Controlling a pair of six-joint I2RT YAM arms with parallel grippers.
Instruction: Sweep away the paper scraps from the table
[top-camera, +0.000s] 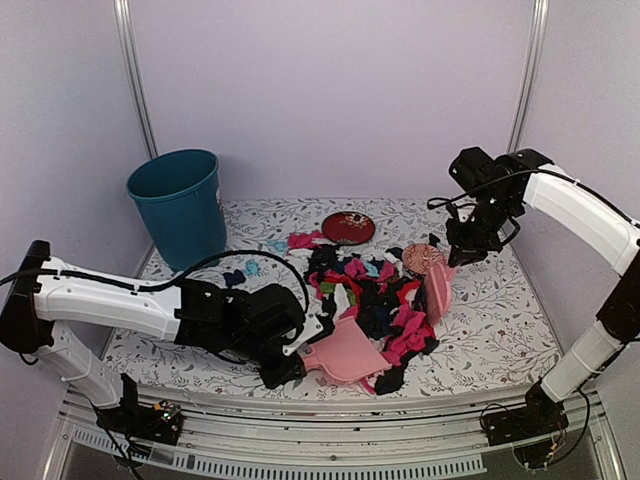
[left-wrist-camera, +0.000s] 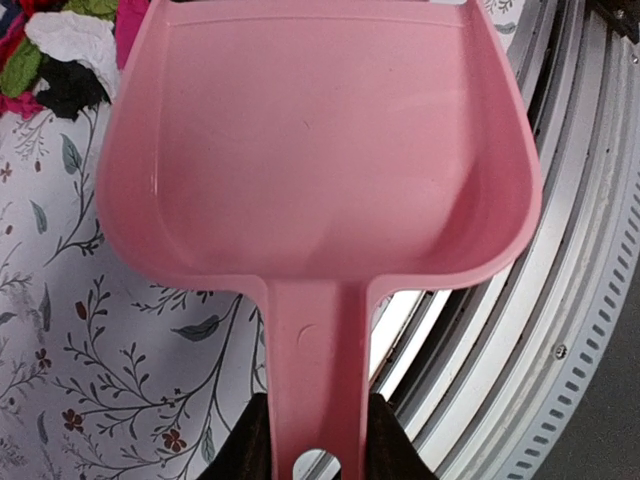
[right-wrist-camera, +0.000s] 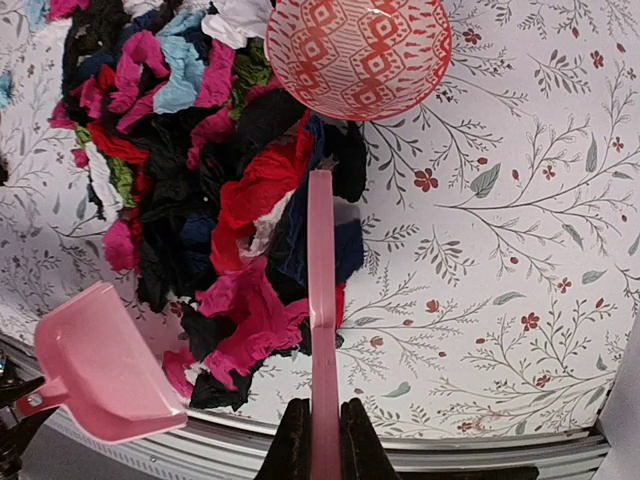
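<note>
By the paper scraps (top-camera: 375, 300), left end effector (left-wrist-camera: 318, 445) clamped on dustpan (left-wrist-camera: 320, 150), right end effector (right-wrist-camera: 322, 440) on scraper (right-wrist-camera: 321, 300).

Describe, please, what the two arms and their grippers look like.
The left arm and right arm have smooth white tubular shells with black joints. The left gripper and right gripper are black. Thin black cables run along each arm.

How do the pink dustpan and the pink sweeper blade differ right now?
The dustpan is a wide walled scoop in the left gripper; the sweeper blade is a thin flat strip in the right gripper. The dustpan is empty; the blade stands on edge against the paper scraps. Both are pink and gripped.
</note>
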